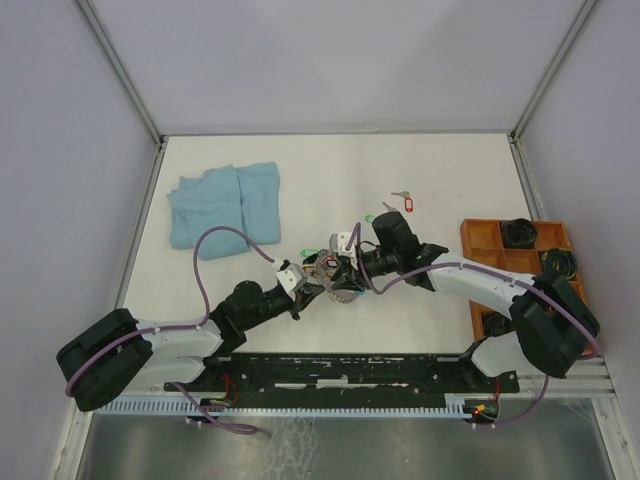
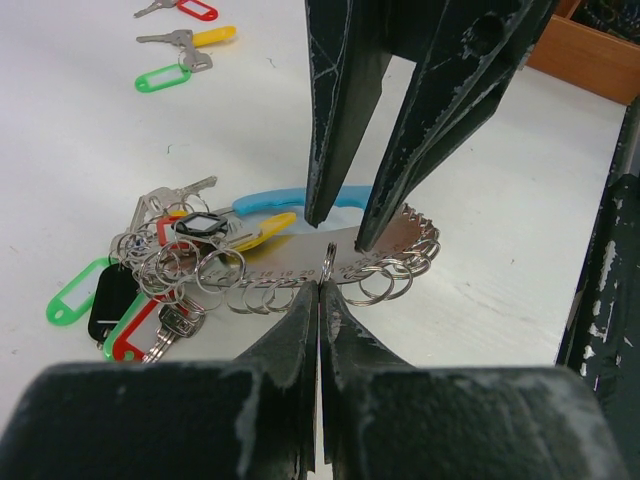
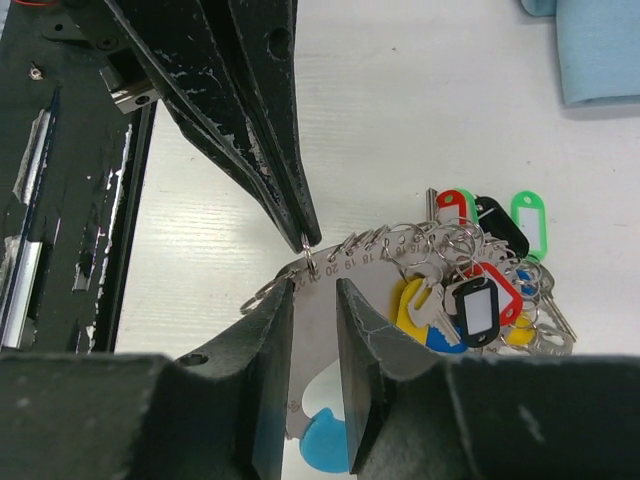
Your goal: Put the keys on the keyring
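Left wrist view: left end effector [image 2: 322,288] pinched shut on split ring [image 2: 327,262] at keyring plate [image 2: 395,232] rim. Right end effector [image 2: 340,235] nearly shut, tips at plate. Loose keys [image 2: 188,39] close together on counter [image 2: 480,200]. Step, likely: prising ring. Next: fetch key, thread precisely.

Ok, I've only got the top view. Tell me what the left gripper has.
Observer: The left gripper is shut on one small ring at the plate's edge.
Operator: Now the right one.
Observer: The right gripper is nearly shut, with both tips at the plate.
Operator: Give me what's left to thread.
Observer: Three lie loose beyond the bunch: a red-tag key, a yellow-tag key and a green-tag key.
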You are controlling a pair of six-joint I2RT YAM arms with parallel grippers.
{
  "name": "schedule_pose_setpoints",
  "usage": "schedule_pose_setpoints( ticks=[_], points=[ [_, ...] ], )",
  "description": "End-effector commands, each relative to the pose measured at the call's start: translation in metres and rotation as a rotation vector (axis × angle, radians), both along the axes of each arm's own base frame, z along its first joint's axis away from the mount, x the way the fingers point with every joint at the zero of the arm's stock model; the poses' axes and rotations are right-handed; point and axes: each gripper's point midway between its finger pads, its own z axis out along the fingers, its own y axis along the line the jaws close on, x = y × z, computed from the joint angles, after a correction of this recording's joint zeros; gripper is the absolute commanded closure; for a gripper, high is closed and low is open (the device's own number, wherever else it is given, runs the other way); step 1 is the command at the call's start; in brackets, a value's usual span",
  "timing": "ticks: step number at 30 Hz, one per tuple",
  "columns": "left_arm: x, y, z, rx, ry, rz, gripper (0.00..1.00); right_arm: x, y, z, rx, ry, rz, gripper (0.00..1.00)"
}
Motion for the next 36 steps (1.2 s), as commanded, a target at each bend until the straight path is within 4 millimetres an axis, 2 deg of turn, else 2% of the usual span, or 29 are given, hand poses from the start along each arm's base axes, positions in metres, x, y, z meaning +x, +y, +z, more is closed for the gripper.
schedule_pose_setpoints(
  ticks=[1, 8, 14, 17, 28, 36],
  points=[
    [0.004, -0.004, 0.027, -0.063, -0.109, -0.014, 0.97, 0.005, 0.018, 0.021, 0.084, -0.004, 0.052, 0.69],
    [0.002, -0.004, 0.029, -0.073, -0.11, -0.021, 0.97, 0.008, 0.025, 0.012, 0.089, 0.035, 0.064, 0.76],
    [0.004, -0.003, 0.026, -0.058, -0.1, -0.011, 0.97, 0.006, 0.022, 0.016, 0.06, 0.047, 0.066, 0.98],
    [0.008, -0.002, 0.023, -0.045, -0.086, 0.012, 0.95, 0.005, 0.016, 0.021, 0.023, 0.036, 0.057, 0.99],
    [0.017, 0.012, 0.024, -0.075, -0.039, 0.122, 0.76, 0.011, -0.002, 0.034, -0.108, 0.026, -0.054, 0.99],
    [0.019, 0.018, 0.029, -0.176, 0.03, 0.17, 0.73, 0.011, 0.004, 0.038, -0.074, 0.03, -0.074, 0.99]
  ],
)
